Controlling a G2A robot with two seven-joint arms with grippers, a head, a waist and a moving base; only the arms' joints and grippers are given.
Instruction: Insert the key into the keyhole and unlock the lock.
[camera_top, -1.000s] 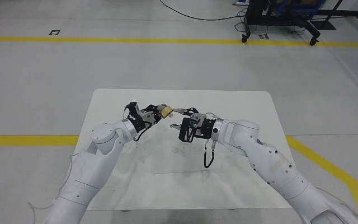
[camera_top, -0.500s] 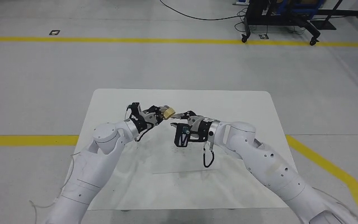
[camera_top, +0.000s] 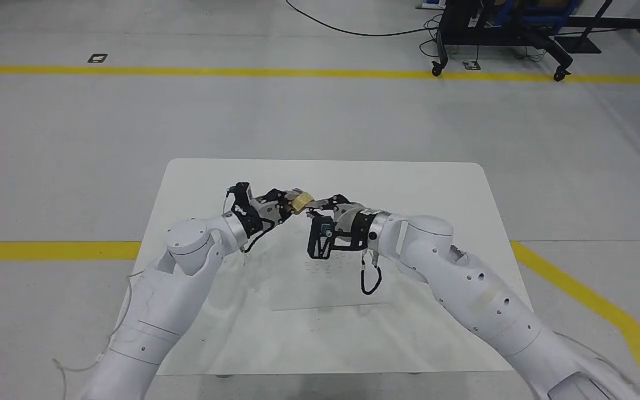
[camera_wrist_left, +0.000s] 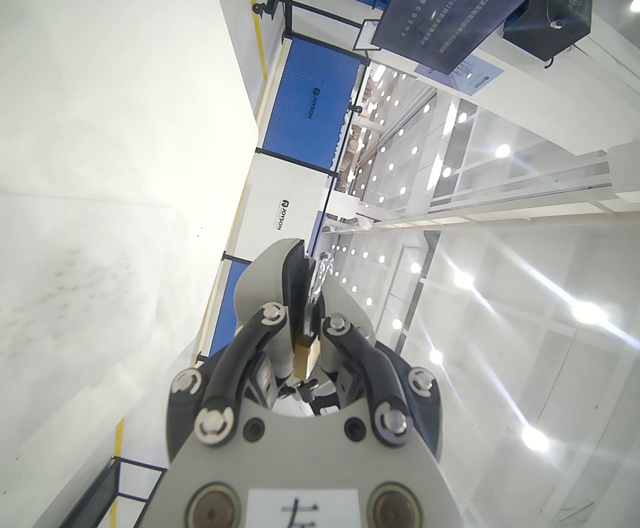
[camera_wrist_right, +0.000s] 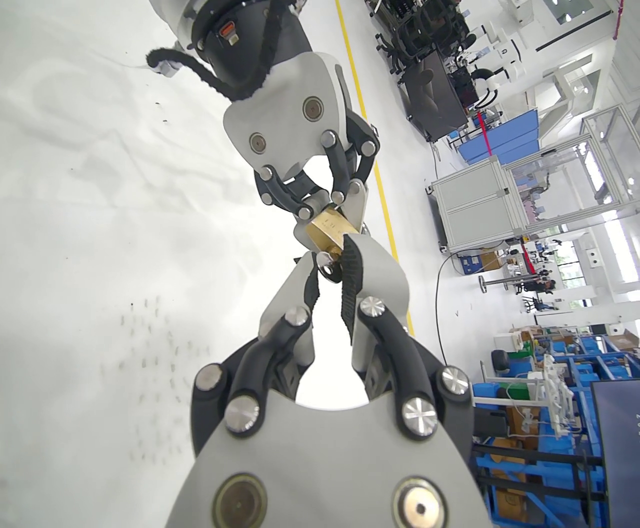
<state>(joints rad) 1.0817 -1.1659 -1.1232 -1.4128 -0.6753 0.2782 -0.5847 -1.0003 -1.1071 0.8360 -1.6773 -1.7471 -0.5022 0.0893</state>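
Observation:
My left gripper (camera_top: 288, 199) hangs above the table's middle, shut on a small brass padlock (camera_top: 297, 201). In the left wrist view the padlock (camera_wrist_left: 305, 356) sits between the fingers with its silvery shackle (camera_wrist_left: 318, 280) up near the tips of the left gripper (camera_wrist_left: 311, 285). My right gripper (camera_top: 317, 206) faces it from the other side, closing on the key. In the right wrist view the key's round metal head (camera_wrist_right: 325, 265) lies between the tips of the right gripper (camera_wrist_right: 331, 272), tight against the underside of the padlock (camera_wrist_right: 330, 230). The key's blade is hidden.
Both grippers hover over a white table (camera_top: 440, 190) covered with a wrinkled cloth. A black cable (camera_top: 372, 275) loops off the right wrist. Yellow lines (camera_top: 60, 250) cross the floor, and a black wheeled cart (camera_top: 500, 30) stands far behind.
The right arm has stayed close to the padlock, its gripper closing on the key at the lock's underside. The left gripper with the padlock has stayed nearly still.

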